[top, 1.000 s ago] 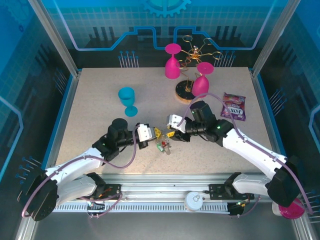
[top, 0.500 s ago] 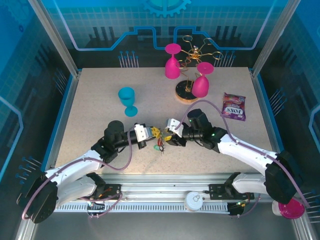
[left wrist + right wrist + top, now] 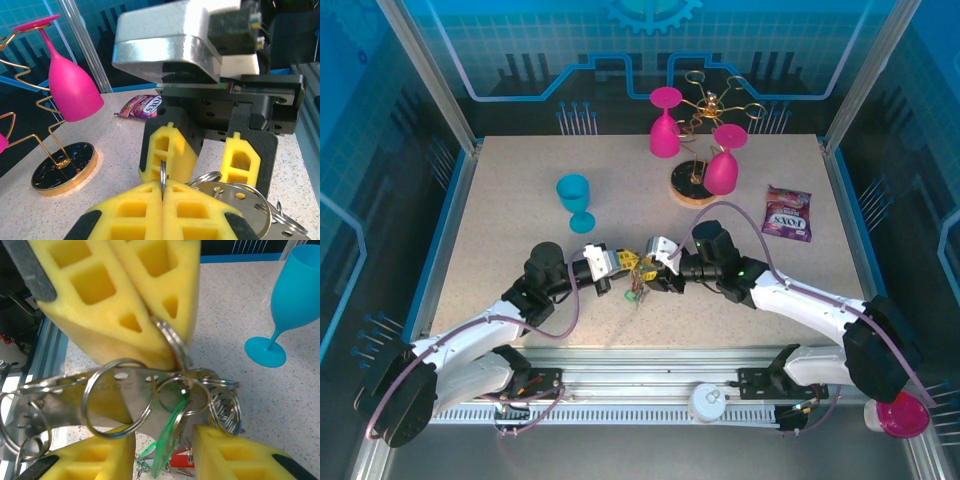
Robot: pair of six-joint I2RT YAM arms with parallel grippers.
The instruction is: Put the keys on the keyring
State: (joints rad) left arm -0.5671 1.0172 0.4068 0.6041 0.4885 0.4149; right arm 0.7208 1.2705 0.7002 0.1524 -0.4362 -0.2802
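**Status Check: Grip and Part Location**

Locate the left gripper (image 3: 625,265) near the middle of the table (image 3: 500,180), pointing right. Read as fully closed: yellow fingers (image 3: 135,212) pressed flat together in the left wrist view, pinching the keyring (image 3: 163,175) edge-on in the seam between them. Cross-check in the right wrist view: ring clamped between those two pads at the top of the picture, slanting down into the bunch.

Locate the right gripper (image 3: 651,273) directly opposite, nearly tip to tip with the left. Read as partly open: opposing fingers (image 3: 240,455) standing apart with a clear gap. Note the keys (image 3: 132,385) bunched within and just above that gap: one flat metal blade, several split rings, a green tag (image 3: 169,437) hanging down through the gap, a red tag (image 3: 179,460) lower still. Impossible to confirm a firm hold on the bunch from these views.

From overhead, find the tags dangling just below the meeting point of the two grippers; contact with the table not discernible.

Elsewhere: blue goblet (image 3: 576,200) behind the left gripper, well apart; two pink goblets (image 3: 665,125) inverted on a gold wire rack (image 3: 705,100) with a round base (image 3: 688,185) at the rear; sweet packet (image 3: 787,212) to the right of the base.
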